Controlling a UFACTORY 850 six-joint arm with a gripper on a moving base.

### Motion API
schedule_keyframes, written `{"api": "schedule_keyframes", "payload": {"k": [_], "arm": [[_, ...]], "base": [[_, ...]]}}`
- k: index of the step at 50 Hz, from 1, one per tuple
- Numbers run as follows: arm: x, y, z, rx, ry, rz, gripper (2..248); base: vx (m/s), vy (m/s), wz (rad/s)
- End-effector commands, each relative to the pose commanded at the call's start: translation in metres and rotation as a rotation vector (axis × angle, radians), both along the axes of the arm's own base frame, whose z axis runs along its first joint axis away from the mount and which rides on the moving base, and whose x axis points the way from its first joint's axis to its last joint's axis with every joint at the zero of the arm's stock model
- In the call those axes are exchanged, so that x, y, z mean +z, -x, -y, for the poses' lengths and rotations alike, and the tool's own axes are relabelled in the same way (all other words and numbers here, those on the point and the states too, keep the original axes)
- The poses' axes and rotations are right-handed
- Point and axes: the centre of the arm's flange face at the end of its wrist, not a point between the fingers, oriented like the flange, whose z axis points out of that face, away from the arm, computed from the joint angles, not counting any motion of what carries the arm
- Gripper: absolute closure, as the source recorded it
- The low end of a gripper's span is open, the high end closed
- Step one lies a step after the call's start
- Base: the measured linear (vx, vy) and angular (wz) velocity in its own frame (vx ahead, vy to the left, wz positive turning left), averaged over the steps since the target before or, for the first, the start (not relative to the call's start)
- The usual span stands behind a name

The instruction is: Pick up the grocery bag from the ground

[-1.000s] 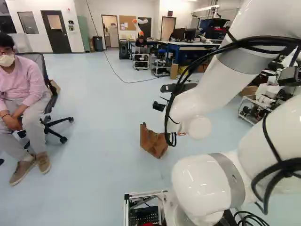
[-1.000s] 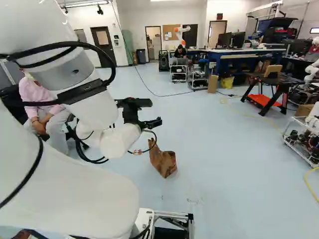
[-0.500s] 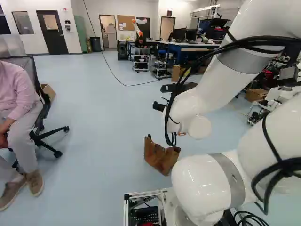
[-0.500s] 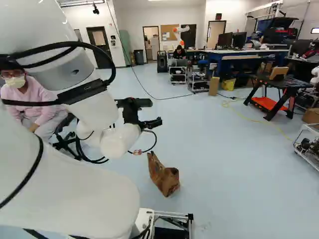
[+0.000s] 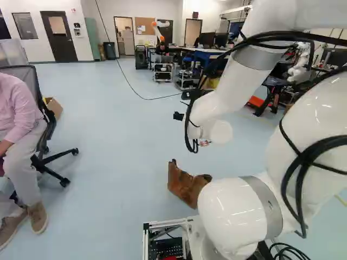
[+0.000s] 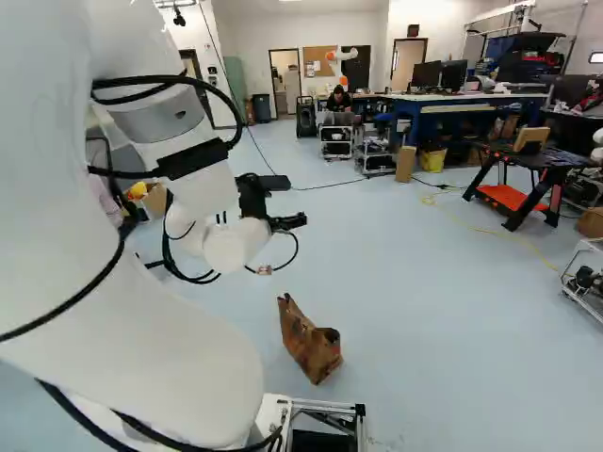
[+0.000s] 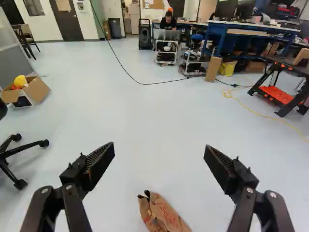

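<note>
Parted wide at the gripper [image 7: 160, 146], above the grocery bag [image 6: 311, 344], with nothing held and with both fingers [image 7: 100, 159] well apart from the brown paper. Seen on the floor [image 6: 424, 311] beneath: the same bag, creased and crumpled at its upper end. Judged to be at the approach, ahead of any grasp. Pitch the gripper downward over the bag before descending, so as to meet the upper end squarely. Hold the fingers wide until straddling the bag, then close softly across the folded paper, deep enough to catch more than the edge. Beware of nudging the bag with one fingertip, likely enough to tip or slide it, and of scraping the floor beside the bag. Raise slowly, watching for tearing. Swing clear of the wheeled chair [image 5: 51, 116], left of the bag in the left base view.
</note>
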Motion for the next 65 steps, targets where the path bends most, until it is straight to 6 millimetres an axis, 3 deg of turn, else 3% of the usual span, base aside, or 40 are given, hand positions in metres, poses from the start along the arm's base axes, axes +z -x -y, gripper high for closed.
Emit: {"api": "schedule_keyframes", "payload": {"k": [18,35,46,65], "arm": [[-0.009,-0.022,0.000,-0.002,0.002,-0.126,3],[-0.023,-0.065,0.009,-0.025,0.000,-0.295,3],[-0.049,-0.091,0.021,-0.052,-0.006,-0.436,3],[-0.103,-0.095,0.026,-0.061,-0.014,-0.736,3]], "base": [[0.000,0.000,0.000],[0.000,0.000,0.000],[0.000,0.000,0.000],[0.000,0.000,0.000]]}}
